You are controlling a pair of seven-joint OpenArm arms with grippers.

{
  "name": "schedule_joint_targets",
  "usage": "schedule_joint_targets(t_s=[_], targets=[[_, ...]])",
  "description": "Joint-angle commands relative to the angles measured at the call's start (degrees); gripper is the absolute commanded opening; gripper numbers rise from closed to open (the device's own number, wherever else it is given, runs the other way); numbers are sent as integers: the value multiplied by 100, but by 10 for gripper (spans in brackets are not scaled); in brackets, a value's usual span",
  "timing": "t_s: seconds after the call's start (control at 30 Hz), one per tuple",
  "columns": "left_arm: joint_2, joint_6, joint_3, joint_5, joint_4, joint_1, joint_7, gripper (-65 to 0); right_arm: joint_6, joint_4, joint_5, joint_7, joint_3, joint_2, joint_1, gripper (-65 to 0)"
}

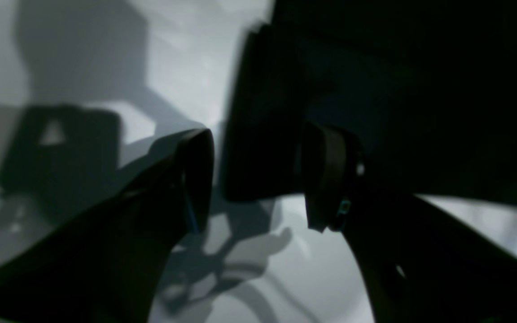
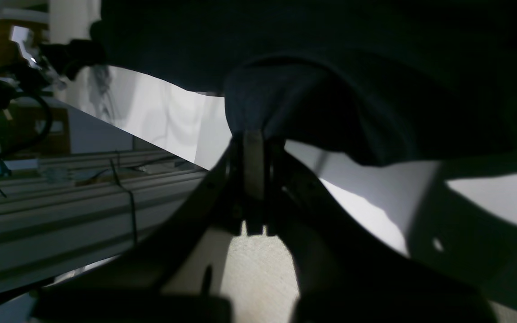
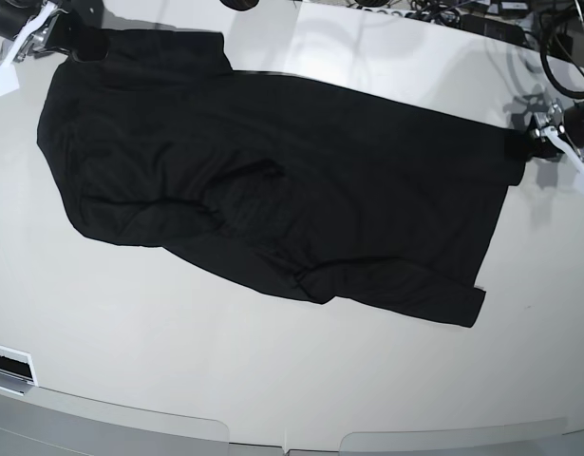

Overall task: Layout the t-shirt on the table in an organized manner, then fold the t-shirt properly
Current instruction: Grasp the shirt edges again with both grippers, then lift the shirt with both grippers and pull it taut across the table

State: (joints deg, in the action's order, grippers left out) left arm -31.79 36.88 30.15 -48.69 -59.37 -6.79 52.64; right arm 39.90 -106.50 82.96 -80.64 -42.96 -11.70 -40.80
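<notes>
Two tools, right tool (image 2: 254, 148) pinching t-shirt (image 3: 273, 190), left tool (image 1: 258, 179) spread open beside cloth

- The plain black soft cloth t-shirt (image 3: 273, 190) is one solid black, with no print or pattern on it.
- The large glossy white smooth table (image 3: 225, 361) is white — grey where shadows fall across it.
- The dark left gripper (image 1: 258, 179) is black, with small blue bits at its fingertips.
- The dark right gripper (image 2: 254, 148) is black — a pale grey strip between its fingers.
</notes>
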Motion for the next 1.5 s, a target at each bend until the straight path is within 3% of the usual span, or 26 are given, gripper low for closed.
schedule_joint_targets(t_s=[0.0,0.03,0.13,0.37,0.63,0.7,0.9,1.2,1.47], targets=[[-107,168,-50,-225,-50,15,236,-361,10,-98,164,64,-44,-70,-33,-650],[-107,312,-122,-459,-50,15,437,-416,10,-98,164,64,-44,-70,-33,-650],[-109,312,-264,-809,-52,20,590,-650,10,-98,164,64,-44,-70,-31,-650],[-400,312,-260,-1628,-212,31,957,-650,10,-538,-129,64,-52,-72,-33,-650],[-697,312,201,-3180,-1003,-74,2597,-650,10,-1270,-402,64,-59,-170,-66,-650],[-778,312,437,-3631,-1213,-129,2736,-650,10,-1403,-402,64,-59,-315,-129,-650],[-1150,312,916,-3631,-1969,-612,2736,-650,10,-1829,-809,64,-59,-855,-525,-650],[-1209,312,929,-3631,-2334,-1596,2736,-650,10,-1919,-988,64,-59,-881,-634,-650],[-1357,312,929,-3631,-2334,-2472,2736,-650,10,-1917,-955,64,-57,-955,-1351,-650]])
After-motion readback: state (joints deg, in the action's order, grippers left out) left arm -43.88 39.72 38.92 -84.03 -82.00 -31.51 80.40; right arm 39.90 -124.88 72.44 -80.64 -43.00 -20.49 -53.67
